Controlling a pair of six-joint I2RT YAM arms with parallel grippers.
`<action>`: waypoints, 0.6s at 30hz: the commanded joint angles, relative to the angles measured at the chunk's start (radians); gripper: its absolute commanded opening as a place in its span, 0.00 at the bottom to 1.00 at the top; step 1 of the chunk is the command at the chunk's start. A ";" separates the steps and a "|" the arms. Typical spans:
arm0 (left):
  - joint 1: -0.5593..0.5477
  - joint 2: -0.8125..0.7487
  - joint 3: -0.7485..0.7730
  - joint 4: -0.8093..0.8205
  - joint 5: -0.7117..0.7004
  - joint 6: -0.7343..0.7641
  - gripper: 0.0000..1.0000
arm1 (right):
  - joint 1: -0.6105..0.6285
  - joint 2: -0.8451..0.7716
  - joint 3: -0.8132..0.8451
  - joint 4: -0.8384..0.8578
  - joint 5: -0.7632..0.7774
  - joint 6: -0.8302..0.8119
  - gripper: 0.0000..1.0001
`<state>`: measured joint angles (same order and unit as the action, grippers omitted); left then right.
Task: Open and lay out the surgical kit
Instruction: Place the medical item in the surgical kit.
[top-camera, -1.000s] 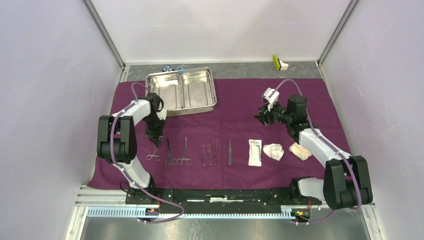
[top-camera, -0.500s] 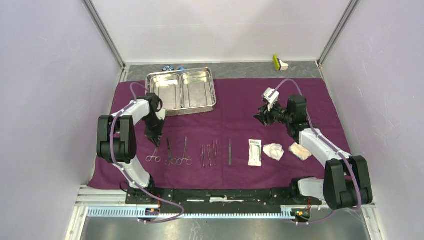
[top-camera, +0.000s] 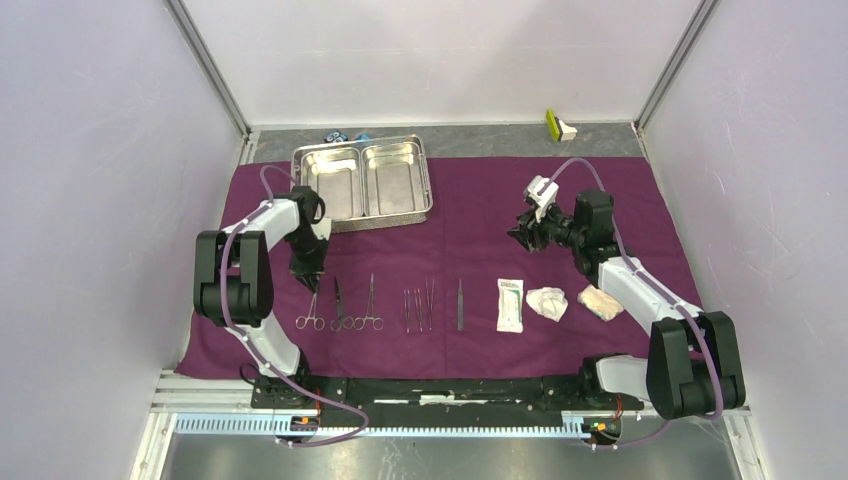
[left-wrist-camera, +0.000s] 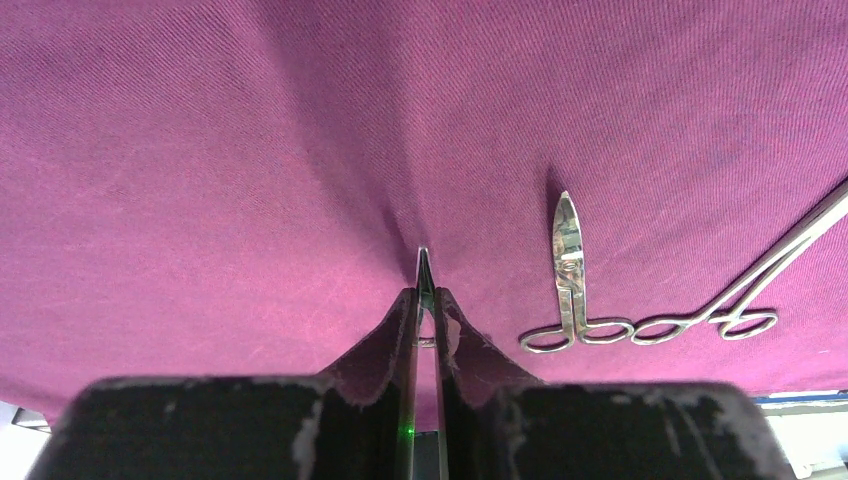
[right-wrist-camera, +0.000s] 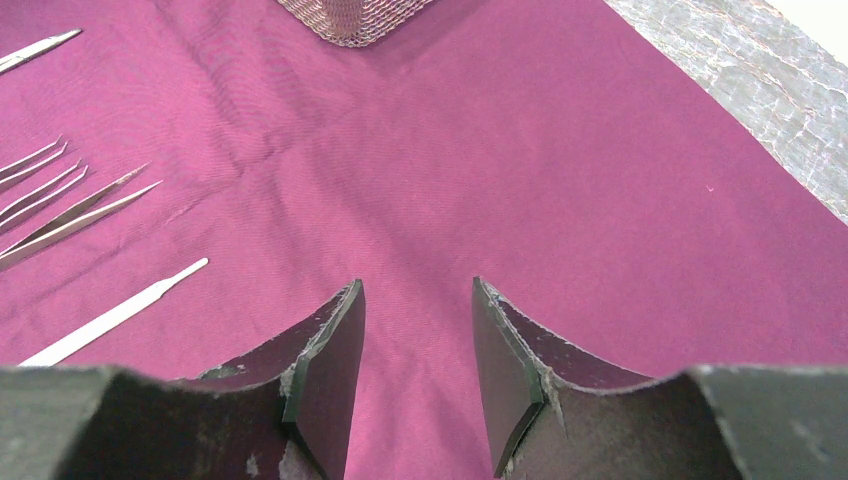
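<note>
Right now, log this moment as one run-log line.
left gripper: narrow around forceps tip on cloth, grip unclear | right gripper: open, empty, above cloth | tray: on cloth's far edge

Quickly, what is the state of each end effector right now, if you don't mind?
Left end effector: closed on the tip of the forceps.
Right end effector: open, holding nothing.

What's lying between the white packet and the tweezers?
A single slim metal tool lies between the packet and the tweezers; the overhead view shows it.
</note>
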<state>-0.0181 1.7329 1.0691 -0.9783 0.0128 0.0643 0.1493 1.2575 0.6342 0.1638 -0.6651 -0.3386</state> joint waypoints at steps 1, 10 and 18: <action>0.009 -0.009 0.013 -0.006 0.002 0.005 0.16 | 0.004 -0.015 -0.003 0.019 -0.006 -0.011 0.50; 0.010 -0.005 0.030 0.000 0.000 0.005 0.09 | 0.003 -0.015 -0.005 0.022 -0.008 -0.011 0.50; 0.012 -0.007 0.053 -0.001 -0.004 0.005 0.12 | 0.004 -0.012 -0.007 0.021 -0.010 -0.011 0.50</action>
<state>-0.0139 1.7329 1.0824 -0.9794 0.0074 0.0647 0.1497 1.2575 0.6296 0.1638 -0.6655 -0.3386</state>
